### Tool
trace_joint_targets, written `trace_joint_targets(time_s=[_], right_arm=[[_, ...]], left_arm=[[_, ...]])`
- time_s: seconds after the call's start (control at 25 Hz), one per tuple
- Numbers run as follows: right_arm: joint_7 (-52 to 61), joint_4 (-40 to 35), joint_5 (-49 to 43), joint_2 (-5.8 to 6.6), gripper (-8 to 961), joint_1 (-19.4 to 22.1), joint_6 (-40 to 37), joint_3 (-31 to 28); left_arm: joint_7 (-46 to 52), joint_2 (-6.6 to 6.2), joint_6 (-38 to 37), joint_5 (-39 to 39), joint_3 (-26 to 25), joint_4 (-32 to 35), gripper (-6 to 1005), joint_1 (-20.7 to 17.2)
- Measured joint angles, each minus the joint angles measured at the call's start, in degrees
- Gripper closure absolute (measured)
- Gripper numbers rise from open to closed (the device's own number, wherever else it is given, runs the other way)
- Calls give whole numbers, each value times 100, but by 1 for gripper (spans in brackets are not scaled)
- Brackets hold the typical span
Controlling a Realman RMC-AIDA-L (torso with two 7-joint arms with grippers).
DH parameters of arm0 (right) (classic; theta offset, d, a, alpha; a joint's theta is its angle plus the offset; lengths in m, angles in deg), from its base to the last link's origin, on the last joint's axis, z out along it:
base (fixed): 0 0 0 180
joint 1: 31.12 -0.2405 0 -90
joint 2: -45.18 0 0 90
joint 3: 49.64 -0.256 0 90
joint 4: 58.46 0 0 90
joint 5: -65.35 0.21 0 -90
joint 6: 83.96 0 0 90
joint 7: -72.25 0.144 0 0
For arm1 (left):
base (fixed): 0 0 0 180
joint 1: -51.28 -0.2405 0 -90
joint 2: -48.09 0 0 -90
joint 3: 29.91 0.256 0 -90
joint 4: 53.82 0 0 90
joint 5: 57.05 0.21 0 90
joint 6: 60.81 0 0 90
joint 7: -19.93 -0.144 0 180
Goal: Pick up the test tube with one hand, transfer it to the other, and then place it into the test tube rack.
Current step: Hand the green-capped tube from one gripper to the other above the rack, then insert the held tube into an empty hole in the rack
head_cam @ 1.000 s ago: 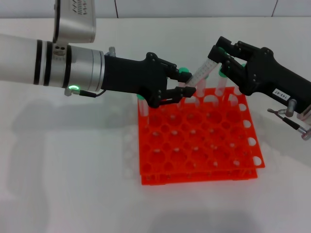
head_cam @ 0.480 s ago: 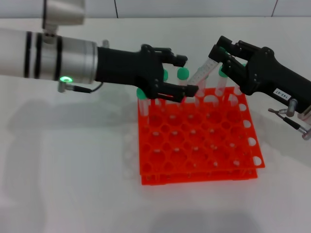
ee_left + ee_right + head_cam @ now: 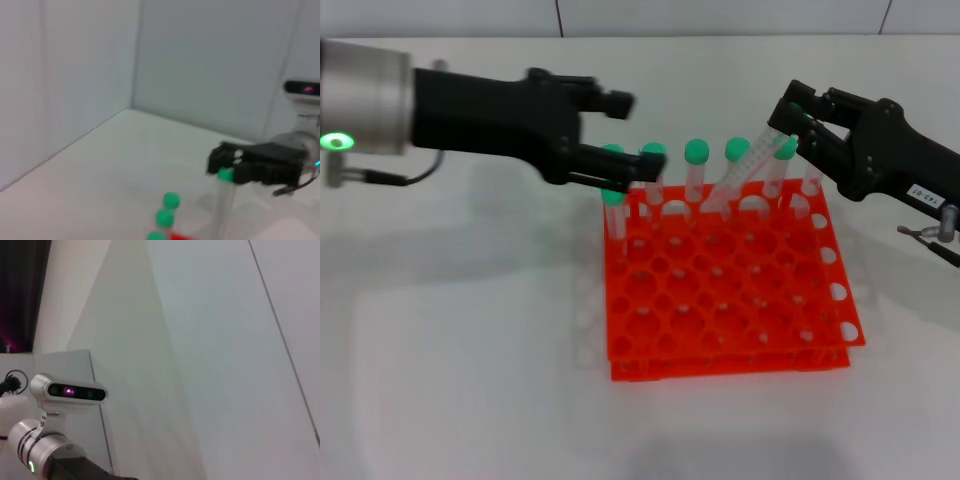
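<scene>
My right gripper (image 3: pixel 784 124), black with a white label, is shut on the test tube (image 3: pixel 738 178) near its capped end. The tube slants down and to the left, with its lower tip over the back row of the orange-red test tube rack (image 3: pixel 720 366). Whether the tip sits in a hole I cannot tell. My left gripper (image 3: pixel 624 138) is open and empty, beside the rack's back left corner and apart from the tube. The left wrist view shows the right gripper (image 3: pixel 221 163) with a green cap (image 3: pixel 225 174) and the clear tube (image 3: pixel 224 210) below it.
Several green-capped tubes (image 3: pixel 696 160) stand upright along the rack's back row, and one (image 3: pixel 614 205) stands at its left edge. Bare white table surrounds the rack. The right wrist view shows my left arm's green light (image 3: pixel 32 466) and wrist camera (image 3: pixel 68 390).
My left gripper let go of the tube's lower end and drew back to the left, open. The right gripper kept the tube and shifted slightly right.
</scene>
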Motion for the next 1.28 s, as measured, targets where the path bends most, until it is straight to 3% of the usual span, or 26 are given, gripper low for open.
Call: trace_joint_targets(time_s=[0.16, 0.36, 0.64, 0.84, 1.04, 1.28], right_arm=[[136, -188, -2, 22, 697, 23, 17, 146], [587, -1036, -3, 40, 697, 234, 165, 592], [1054, -1621, -194, 68, 697, 243, 212, 732], [1372, -2024, -415, 66, 697, 223, 223, 754], [1570, -2210, -455, 73, 697, 105, 247, 826], [1836, -2592, -619, 57, 697, 54, 377, 922]], left_arm=[[719, -41, -105, 146, -23, 831, 124, -510], [1162, -59, -324, 196, -30, 1735, 125, -1159], [1066, 26, -307, 277, -73, 2365, 125, -2058], [602, 77, -243, 267, -101, 2318, 125, -2543], [-73, 86, 7, 64, -106, 1850, 125, -2920], [-810, 88, 309, -29, -104, 1174, 125, -3100]])
